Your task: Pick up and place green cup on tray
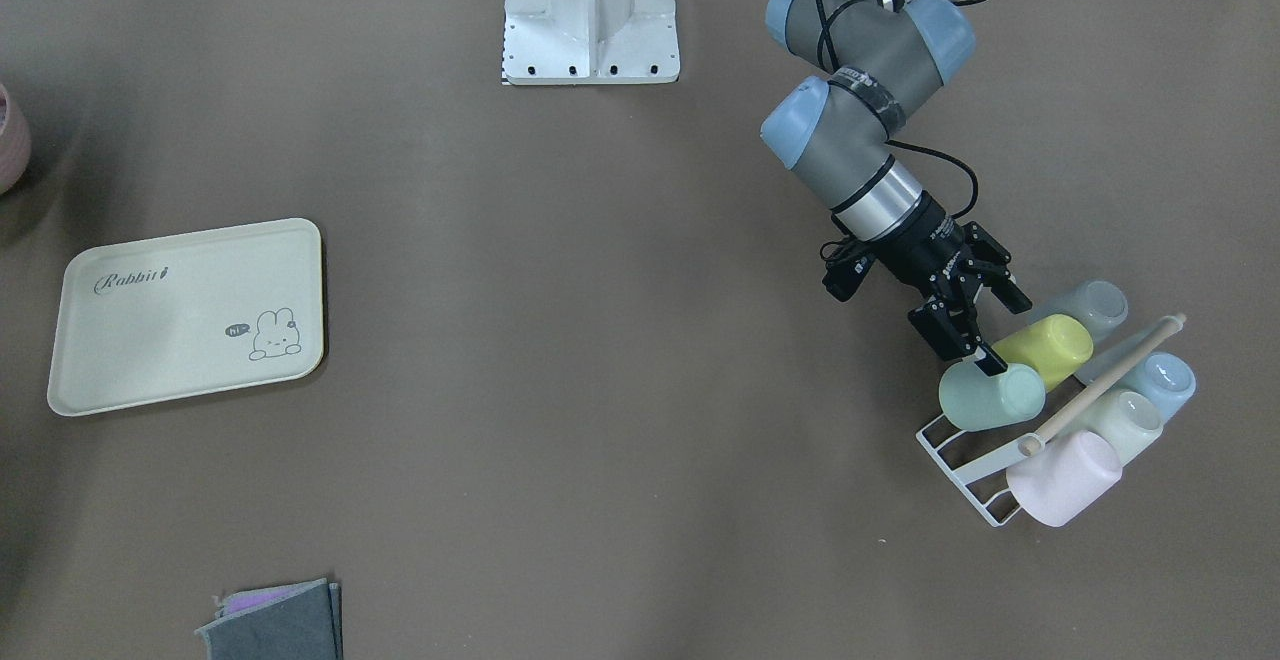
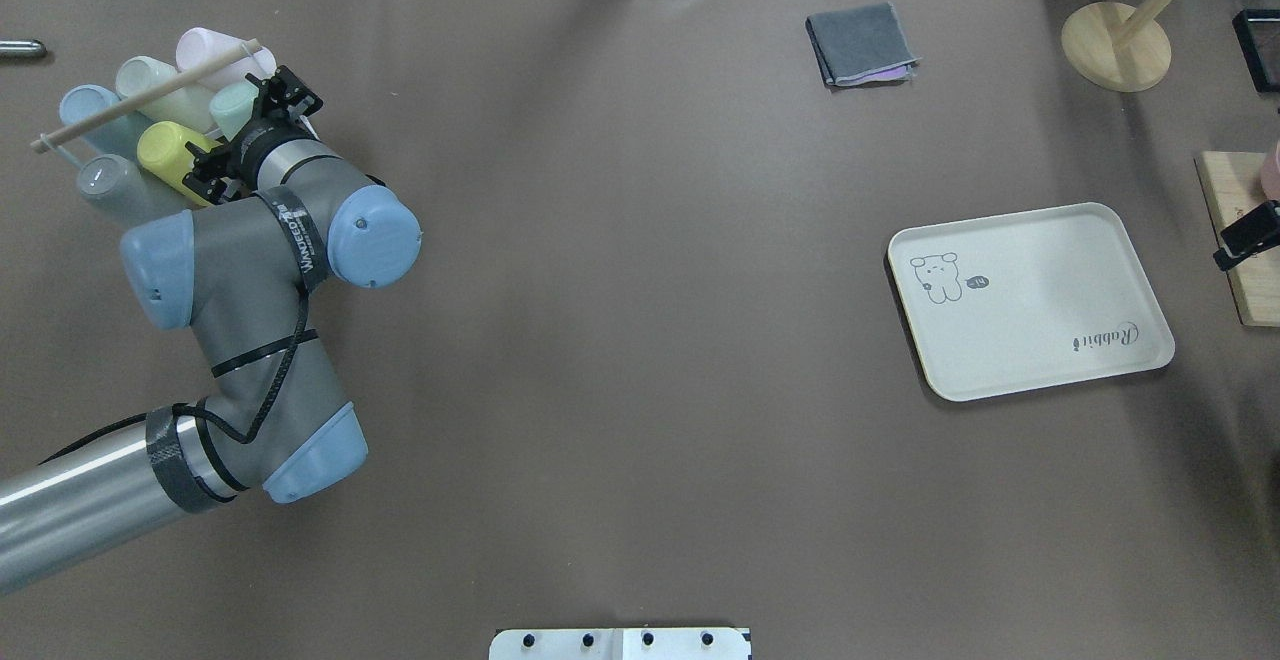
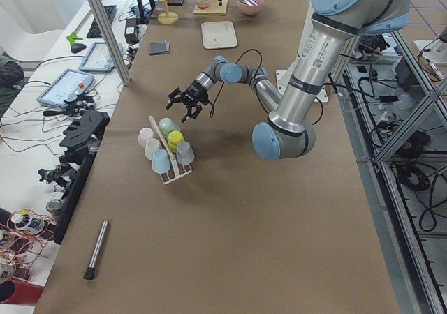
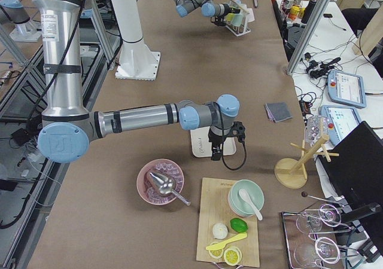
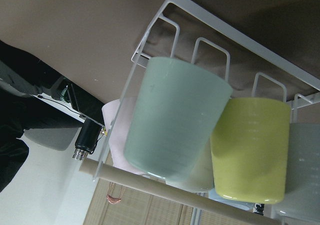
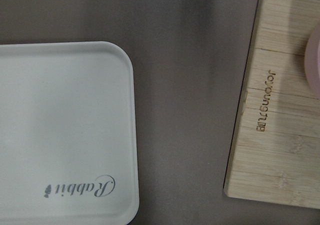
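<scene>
The green cup (image 1: 992, 396) lies on its side in a white wire rack (image 1: 958, 468), at the rack's end beside a yellow-green cup (image 1: 1050, 348). It also shows in the overhead view (image 2: 233, 106) and fills the left wrist view (image 5: 172, 117). My left gripper (image 1: 998, 332) is open just above the cup, one fingertip (image 1: 990, 362) at its edge. The cream tray (image 1: 190, 315), marked "Rabbit", lies far across the table (image 2: 1030, 300). My right gripper (image 4: 224, 146) hovers by the tray's edge (image 6: 65, 125); it is open.
The rack also holds grey (image 1: 1095, 308), pale blue (image 1: 1160, 385), cream (image 1: 1128, 425) and pink (image 1: 1065, 478) cups under a wooden rod (image 1: 1100, 385). A folded grey cloth (image 2: 860, 43), a wooden stand (image 2: 1115, 45) and a bamboo board (image 6: 280, 100) lie near the tray.
</scene>
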